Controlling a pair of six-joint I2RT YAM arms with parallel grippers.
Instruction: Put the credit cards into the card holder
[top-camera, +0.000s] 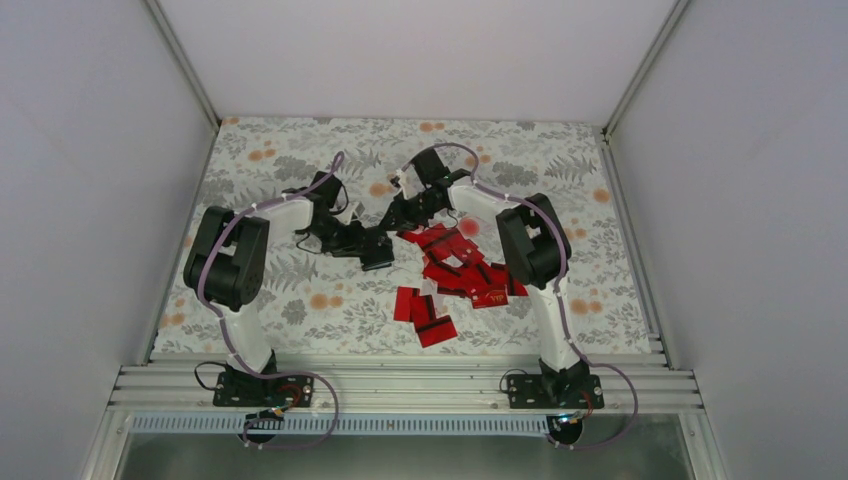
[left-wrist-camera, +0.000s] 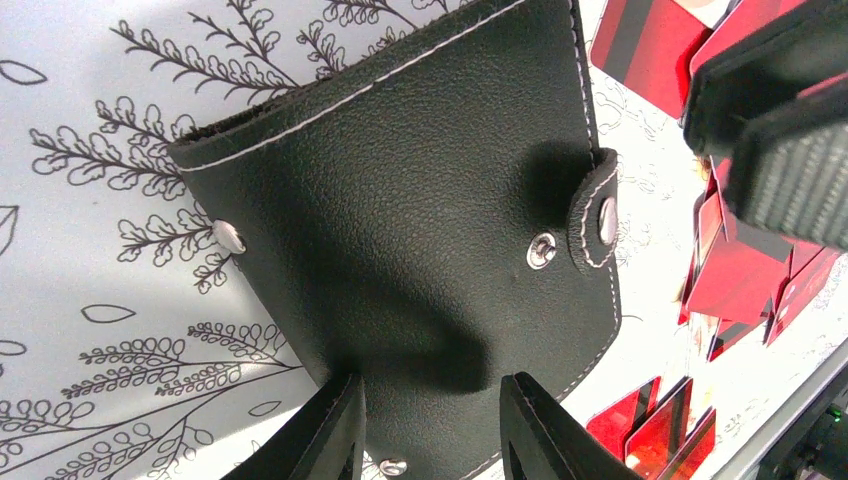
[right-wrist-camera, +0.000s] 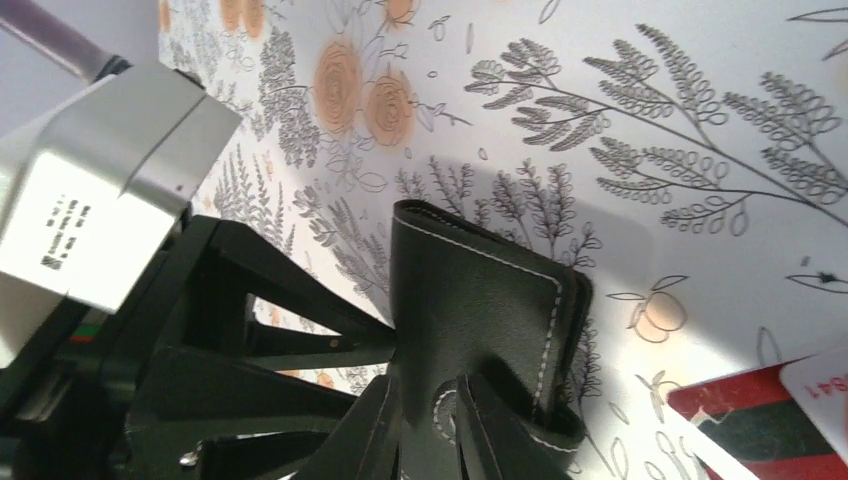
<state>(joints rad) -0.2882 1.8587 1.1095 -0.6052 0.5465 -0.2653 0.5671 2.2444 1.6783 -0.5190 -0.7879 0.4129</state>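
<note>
The black card holder (left-wrist-camera: 420, 200) (top-camera: 380, 258) (right-wrist-camera: 490, 300) is folded, and its snap tab (left-wrist-camera: 592, 215) hangs unfastened next to the stud. My left gripper (left-wrist-camera: 430, 388) (top-camera: 362, 244) is part open at the holder's left edge, with leather filling the gap between its fingers. My right gripper (right-wrist-camera: 430, 385) (top-camera: 394, 218) comes in from the opposite side. Its jaws stand close together, and the tab (right-wrist-camera: 447, 415) shows in the narrow gap. I cannot tell whether they pinch it. Red credit cards (top-camera: 455, 270) (left-wrist-camera: 740, 285) (right-wrist-camera: 770, 425) lie scattered to the right of the holder.
The floral tablecloth (top-camera: 300, 160) is bounded by grey walls on three sides and an aluminium rail (top-camera: 400, 385) at the near edge. A few cards (top-camera: 425, 318) lie nearer the rail, between the arm bases. The right arm's elbow (top-camera: 530, 245) is at the right edge of the card pile.
</note>
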